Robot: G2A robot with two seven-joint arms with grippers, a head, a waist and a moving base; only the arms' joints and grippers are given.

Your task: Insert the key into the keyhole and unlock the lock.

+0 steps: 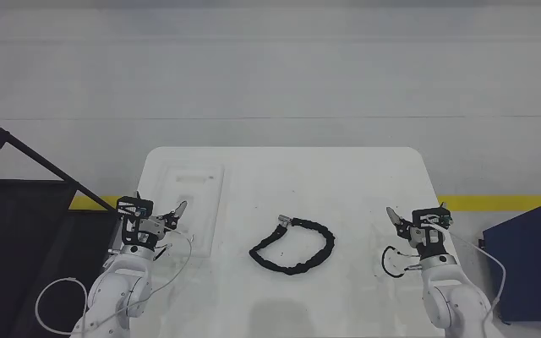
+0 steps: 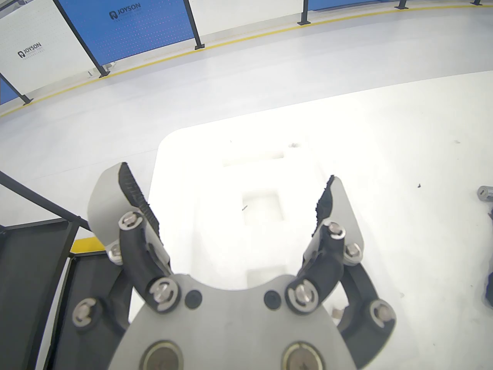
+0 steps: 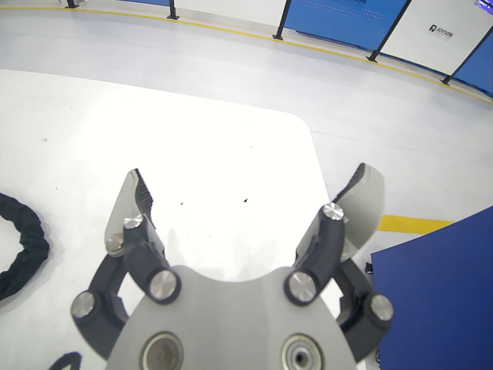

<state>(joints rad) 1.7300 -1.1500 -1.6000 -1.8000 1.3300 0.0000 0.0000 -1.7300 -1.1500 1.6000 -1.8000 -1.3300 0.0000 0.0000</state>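
Closest in, the left gripper [image 1: 169, 218] [image 2: 227, 179] sits high over the bench's [image 1: 355, 177] near left corner. Its fingers [image 2: 127, 194] are spread wide and hold nothing. Across the bench, the right gripper [image 1: 397, 218] [image 3: 246, 173] hangs near the right edge. Its fingers [image 3: 140, 194] are also parted and empty, with bare white bench between them.

Between the two arms, near the middle of the bench and well apart from both grippers, lies the black cable lock [image 1: 292, 245] [image 3: 27, 248]. It is curled into an open ring. Its metal lock end [image 1: 283, 222] [image 2: 484, 193] points toward the left arm's side, at the far side of the ring.

Just ahead of the left gripper is a flat white tray [image 1: 196, 182] [image 2: 262, 179], set lengthwise along the bench's left side. A small dark speck [image 2: 244, 207] lies in one of its shallow square recesses. It is too small to tell what it is.

Past the bench's far edge the pale grey floor [image 1: 270, 76] runs out to a yellow line [image 1: 490, 203] [image 3: 231, 28]. Beyond that stands a fence of blue and white panels [image 2: 127, 24] [image 3: 346, 1] on black posts. A dark blue box [image 1: 516, 262] [image 3: 435, 271] stands on the floor beside the bench's right edge.
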